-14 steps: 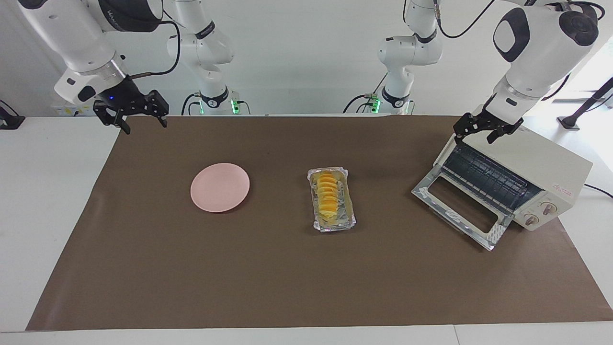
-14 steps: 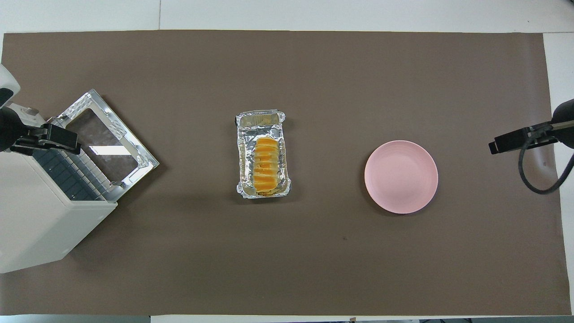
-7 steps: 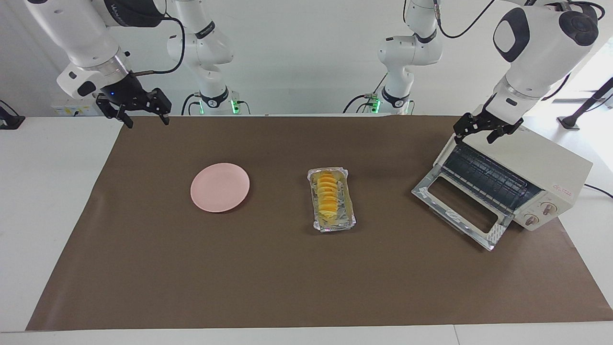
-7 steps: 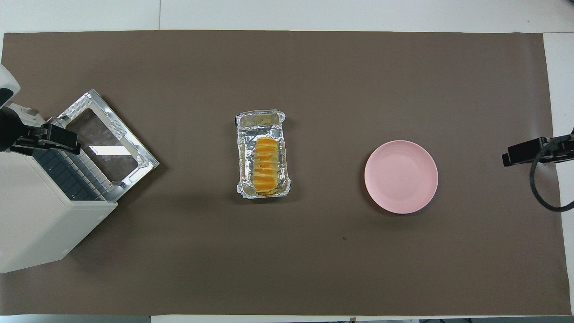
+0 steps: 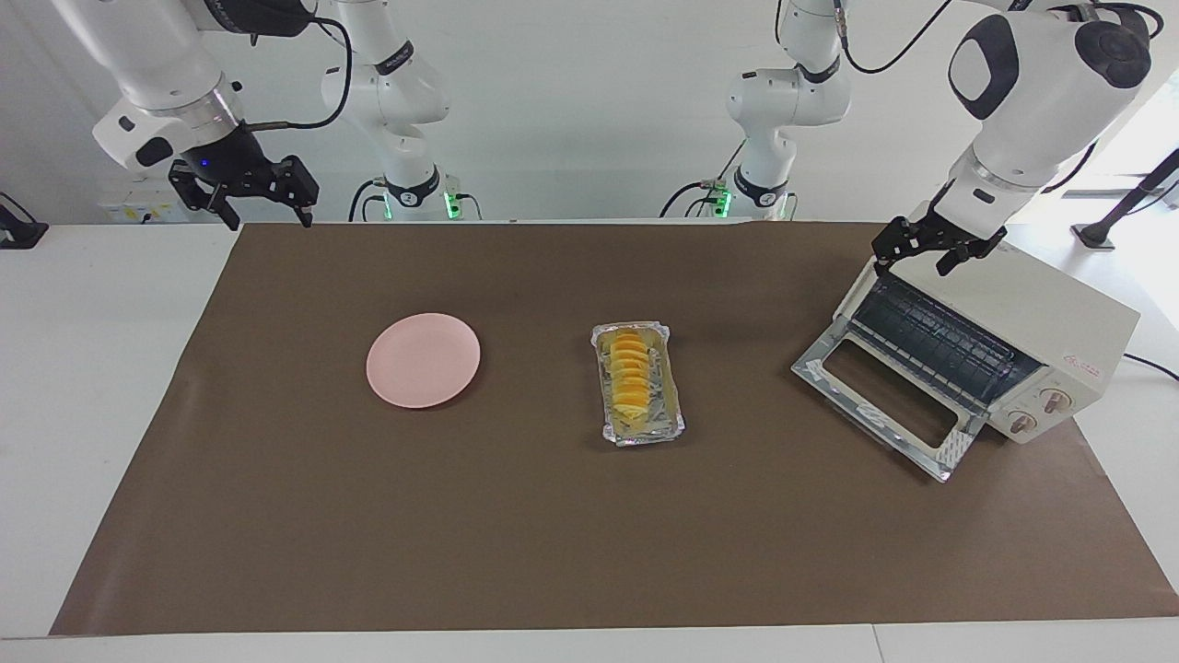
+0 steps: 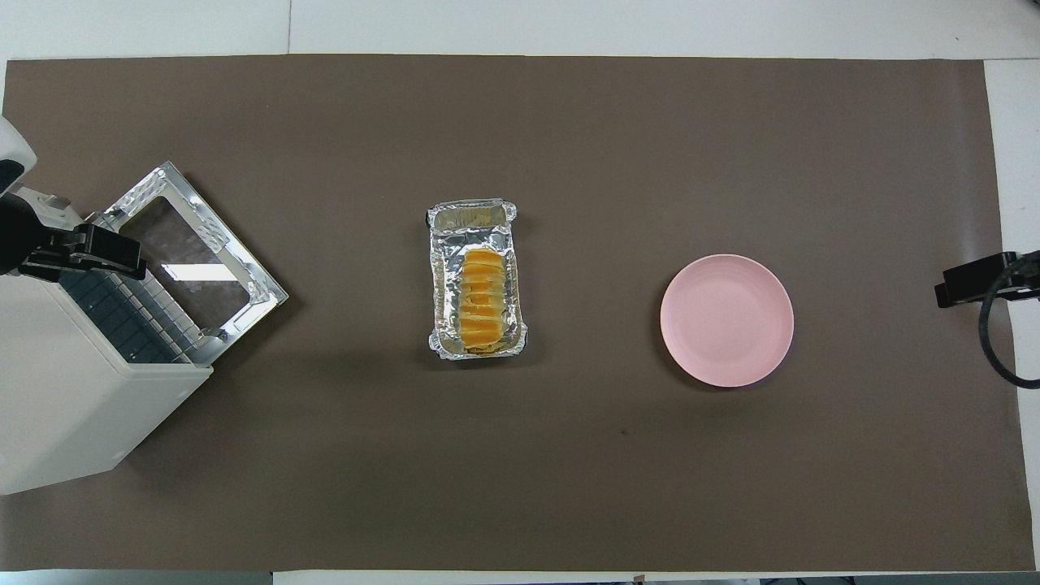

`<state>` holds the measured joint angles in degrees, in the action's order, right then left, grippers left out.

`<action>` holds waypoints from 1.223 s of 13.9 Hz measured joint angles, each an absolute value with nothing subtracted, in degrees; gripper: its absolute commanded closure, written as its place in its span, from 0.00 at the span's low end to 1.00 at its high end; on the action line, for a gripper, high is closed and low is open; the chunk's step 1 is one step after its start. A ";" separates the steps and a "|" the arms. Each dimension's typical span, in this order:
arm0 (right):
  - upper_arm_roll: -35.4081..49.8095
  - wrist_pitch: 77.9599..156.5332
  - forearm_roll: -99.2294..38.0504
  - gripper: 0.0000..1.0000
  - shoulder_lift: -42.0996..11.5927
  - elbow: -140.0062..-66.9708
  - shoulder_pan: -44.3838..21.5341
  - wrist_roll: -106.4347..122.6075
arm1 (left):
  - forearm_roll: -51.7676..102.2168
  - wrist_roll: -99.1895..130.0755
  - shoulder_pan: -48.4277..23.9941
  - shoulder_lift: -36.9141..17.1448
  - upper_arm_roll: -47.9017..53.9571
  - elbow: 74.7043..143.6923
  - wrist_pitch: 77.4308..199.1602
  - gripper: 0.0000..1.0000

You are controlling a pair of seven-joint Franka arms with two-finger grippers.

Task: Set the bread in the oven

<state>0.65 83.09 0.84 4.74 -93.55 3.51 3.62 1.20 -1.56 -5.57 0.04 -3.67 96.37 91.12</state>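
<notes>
The bread [image 5: 631, 372] [image 6: 480, 302], a short loaf of yellow-orange slices, lies in a crinkled foil tray [image 5: 647, 434] [image 6: 470, 216] mid-table. The cream-white oven [image 5: 1059, 318] [image 6: 65, 406] stands at the left arm's end, its glass door [image 5: 882, 401] [image 6: 192, 262] dropped open and the dark rack showing. My left gripper [image 5: 912, 264] [image 6: 96, 251] hangs open and empty just over the oven's top edge above the opening. My right gripper [image 5: 265, 218] [image 6: 968, 282] is open and empty, raised over the mat's edge at the right arm's end.
A round pink plate [image 5: 424, 359] [image 6: 726, 320] lies on the brown mat [image 5: 516, 534] between the foil tray and the right arm's end. White tabletop [image 5: 101, 368] borders the mat at both ends.
My right gripper has risen and drawn back toward its own end of the table, away from the plate. The left arm, bread, tray and oven have not moved.
</notes>
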 measured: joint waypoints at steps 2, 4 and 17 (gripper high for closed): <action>1.03 83.10 0.56 0.00 4.73 -93.36 3.36 2.23 | 1.20 -1.56 -5.57 0.04 -3.67 96.37 91.12 0.00; 1.11 83.13 0.13 0.00 4.61 -93.35 3.37 1.93 | 1.20 -1.56 -5.57 0.04 -3.67 96.37 91.12 0.00; 0.80 84.35 -2.01 0.00 4.42 -93.31 3.43 1.83 | 1.20 -1.56 -5.57 0.04 -3.67 96.37 91.12 0.00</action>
<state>0.80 84.35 -2.01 4.42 -93.31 3.43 1.83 1.20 -1.56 -5.57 0.04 -3.67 96.37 91.12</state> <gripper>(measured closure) 0.000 0.000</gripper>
